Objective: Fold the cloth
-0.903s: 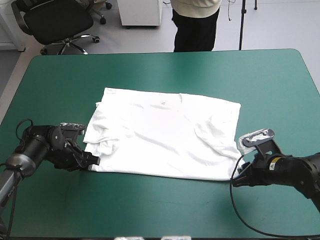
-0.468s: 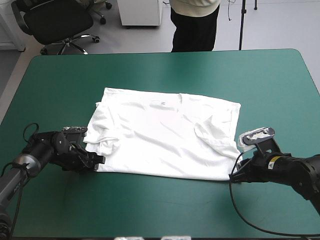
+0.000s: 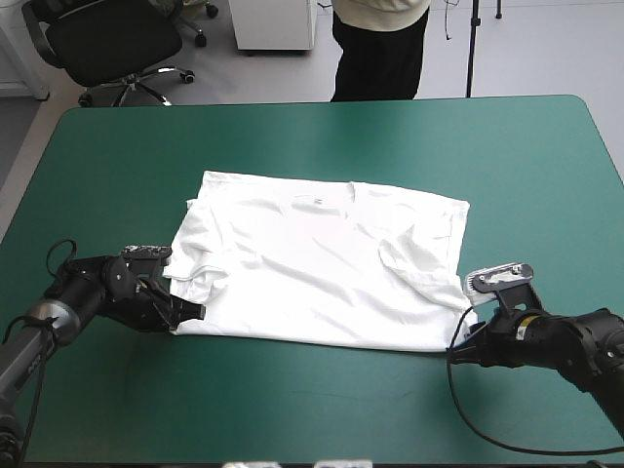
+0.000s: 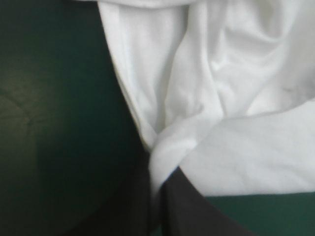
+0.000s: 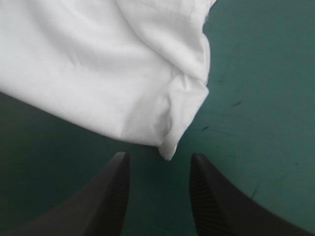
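The table (image 3: 292, 400) with its teal-green cover is filling most of the high view. The white T-shirt (image 3: 322, 268) is lying spread flat around the table's middle, somewhat nearer the near edge than the far one. Its neck opening is pointing toward the far edge and its hem is running along the near side. Laid out like this, its long axis is running from the table's left to its right, with the near edge slanting a little toward the right arm. The sleeve on the left side is bunching in loose folds, and the one on the right is lying folded in over the body of the shirt.

The left gripper (image 3: 191, 312) is lying low on the cover at the shirt's near left corner. In the left wrist view its black fingers (image 4: 192, 211) are pressing almost together, pinching a ridge of the T-shirt (image 4: 236, 98) that is rising between them, so the left gripper (image 4: 156, 174) is grasping the cloth.

The right gripper (image 3: 464, 348) is hovering at the shirt's near right corner. In the right wrist view its black fingers (image 5: 113, 196) are standing apart, released. The rumpled corner of the T-shirt (image 5: 98, 64) is lying on the cover ahead of the right gripper (image 5: 158, 158), its tip touching neither finger.
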Robot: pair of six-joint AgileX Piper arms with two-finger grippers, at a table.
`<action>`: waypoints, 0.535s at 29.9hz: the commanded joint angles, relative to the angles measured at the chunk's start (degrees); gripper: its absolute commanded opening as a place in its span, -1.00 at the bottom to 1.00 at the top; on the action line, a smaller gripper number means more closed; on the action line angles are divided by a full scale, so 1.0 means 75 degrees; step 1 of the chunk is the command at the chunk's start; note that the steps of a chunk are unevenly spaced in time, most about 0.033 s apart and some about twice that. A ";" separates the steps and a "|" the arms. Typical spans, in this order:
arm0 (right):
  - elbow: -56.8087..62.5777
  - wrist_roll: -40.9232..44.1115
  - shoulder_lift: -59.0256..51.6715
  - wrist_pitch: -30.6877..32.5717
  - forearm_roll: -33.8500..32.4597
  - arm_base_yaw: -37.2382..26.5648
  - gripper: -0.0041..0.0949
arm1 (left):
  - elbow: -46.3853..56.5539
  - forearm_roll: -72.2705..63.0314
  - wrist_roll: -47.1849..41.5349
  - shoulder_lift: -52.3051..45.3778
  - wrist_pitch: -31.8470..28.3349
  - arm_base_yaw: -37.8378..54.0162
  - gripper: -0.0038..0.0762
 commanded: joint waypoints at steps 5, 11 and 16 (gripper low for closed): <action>-0.0111 0.0043 0.0677 -0.0610 0.0317 -0.0002 0.07 | -0.0160 -0.0151 0.0009 -0.0188 0.0001 -0.0007 -0.95; -0.0111 0.0076 0.1489 -0.1064 0.0356 -0.0002 0.09 | -0.0160 -0.0151 0.0074 -0.0188 0.0001 -0.0007 -0.95; -0.0051 0.0076 0.2060 -0.1031 0.0149 -0.0002 -0.04 | -0.0160 -0.0151 0.0092 -0.0188 0.0001 -0.0007 -0.95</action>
